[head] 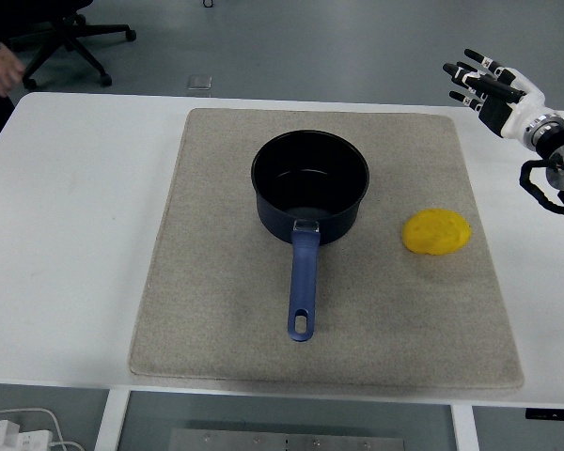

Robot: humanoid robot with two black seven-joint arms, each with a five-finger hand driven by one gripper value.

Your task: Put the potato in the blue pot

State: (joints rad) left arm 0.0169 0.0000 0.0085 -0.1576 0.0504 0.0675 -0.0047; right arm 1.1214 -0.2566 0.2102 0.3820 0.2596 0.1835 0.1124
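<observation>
Reaching with the right hand (484,83), fingers spread and empty, you should drop over the potato (436,232), grasp it, then clear the pot (310,186) rim.

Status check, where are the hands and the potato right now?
Right hand open, raised at table's right edge. Potato on mat, right of blue pot. Pot empty, path clear.

Dark blue pot (310,186), yellow potato (436,232), beige mat (216,282)
</observation>
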